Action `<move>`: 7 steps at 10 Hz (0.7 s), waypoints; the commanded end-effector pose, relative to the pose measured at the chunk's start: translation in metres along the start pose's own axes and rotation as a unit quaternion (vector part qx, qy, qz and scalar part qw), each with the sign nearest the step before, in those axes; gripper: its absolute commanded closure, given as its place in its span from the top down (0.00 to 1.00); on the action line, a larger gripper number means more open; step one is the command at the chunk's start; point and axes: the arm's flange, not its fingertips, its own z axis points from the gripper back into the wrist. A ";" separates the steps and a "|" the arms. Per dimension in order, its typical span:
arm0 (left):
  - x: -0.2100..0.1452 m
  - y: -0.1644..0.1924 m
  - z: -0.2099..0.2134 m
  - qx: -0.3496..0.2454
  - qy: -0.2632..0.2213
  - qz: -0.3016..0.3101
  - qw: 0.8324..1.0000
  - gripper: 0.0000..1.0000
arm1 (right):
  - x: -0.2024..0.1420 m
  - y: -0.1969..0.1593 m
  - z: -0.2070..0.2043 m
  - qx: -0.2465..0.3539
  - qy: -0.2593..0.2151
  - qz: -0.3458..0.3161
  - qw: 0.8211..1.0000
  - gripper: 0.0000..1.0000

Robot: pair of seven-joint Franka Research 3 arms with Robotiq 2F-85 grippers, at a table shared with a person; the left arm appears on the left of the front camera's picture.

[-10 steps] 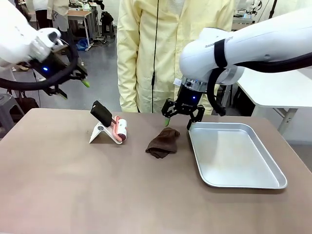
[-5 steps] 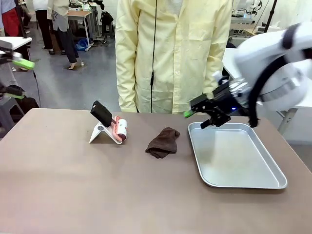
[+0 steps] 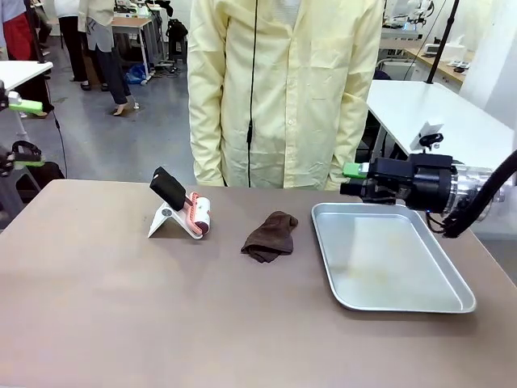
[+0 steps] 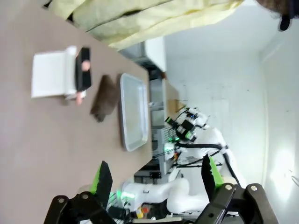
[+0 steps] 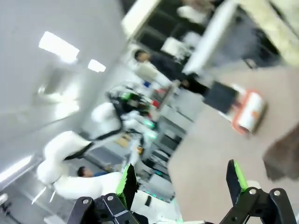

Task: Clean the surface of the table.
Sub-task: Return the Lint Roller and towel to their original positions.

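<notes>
The grey-brown table carries a lint roller leaning on a white stand, and a crumpled brown cloth near the middle. My right gripper hovers level over the far edge of the tray, pointing left, open and holding nothing. At the far left edge, off the table, my left gripper is open and holds nothing. In the left wrist view, the open left gripper looks along the table at the roller and cloth. The blurred right wrist view has the open right gripper, the roller and the cloth.
A silver metal tray lies at the table's right, also in the left wrist view as tray. A person in a pale yellow coat stands at the far edge, hands out of sight. A white table stands behind at right.
My right gripper swung away from above the cloth, moving right to the tray's far side and turning level. My left arm drew back to the left edge of the picture.
</notes>
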 end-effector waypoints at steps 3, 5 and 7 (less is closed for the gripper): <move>0.010 0.006 -0.009 -0.024 -0.019 -0.012 0.999 1.00 | -0.037 -0.023 0.008 0.184 0.003 0.034 0.982 1.00; 0.010 0.006 -0.009 -0.024 -0.019 -0.012 0.999 1.00 | -0.012 -0.012 0.006 0.133 -0.037 0.049 0.989 1.00; 0.010 0.006 -0.009 -0.024 -0.019 -0.012 0.999 1.00 | -0.012 -0.012 0.006 0.133 -0.037 0.049 0.989 1.00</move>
